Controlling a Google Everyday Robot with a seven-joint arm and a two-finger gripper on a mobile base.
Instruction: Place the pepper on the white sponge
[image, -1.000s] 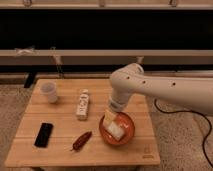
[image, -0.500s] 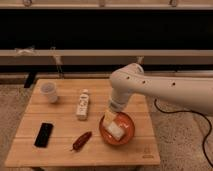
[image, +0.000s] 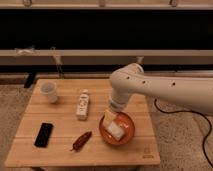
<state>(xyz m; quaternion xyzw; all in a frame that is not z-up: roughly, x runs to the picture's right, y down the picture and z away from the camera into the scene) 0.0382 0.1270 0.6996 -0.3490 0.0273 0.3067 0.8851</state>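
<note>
The dark red-brown pepper lies on the wooden table near the front edge, left of the orange-red bowl. The white sponge sits inside the bowl. My gripper hangs from the white arm over the bowl's left side, just above the sponge and to the upper right of the pepper. It is apart from the pepper. Whether it touches the sponge does not show.
A black phone lies at the front left. A white bottle lies in the middle. A white cup stands at the back left. A dark shelf and wall run behind the table.
</note>
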